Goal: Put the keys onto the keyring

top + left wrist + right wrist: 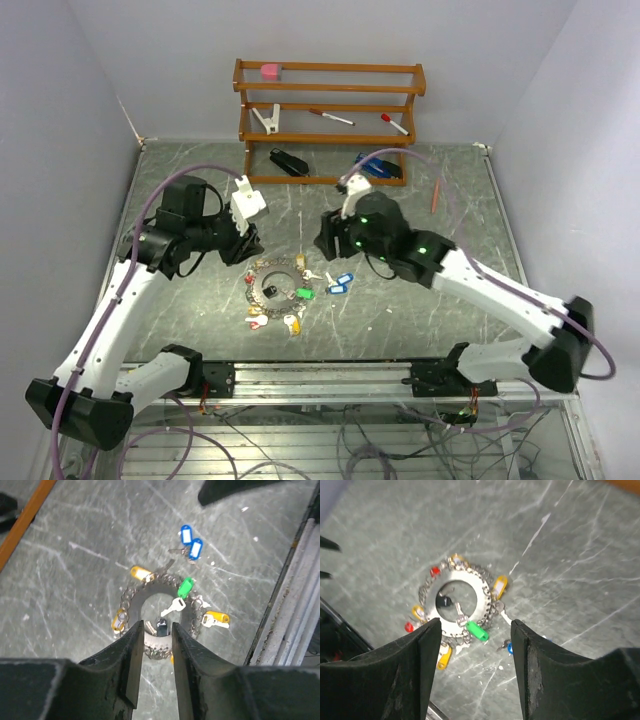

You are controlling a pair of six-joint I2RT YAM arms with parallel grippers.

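Observation:
The keyring (262,279) lies flat on the table between the two arms, silvery with a ridged rim. Several keys are spread round it: a green tag (305,293), two blue tags (340,283) to its right, and yellow and red ones at its near side. My left gripper (157,630) hangs high above the table, behind and left of the keyring, its jaws a narrow gap apart with nothing between them. My right gripper (475,622) stands part open above the keyring (482,592) and the green tag (476,631), holding nothing.
A wooden rack (330,110) stands at the back with a pink eraser, a clip and markers on it. A black stapler (289,162) and a blue stapler (378,167) lie at its foot, an orange pen (436,196) to the right. A metal rail (320,375) runs along the near edge.

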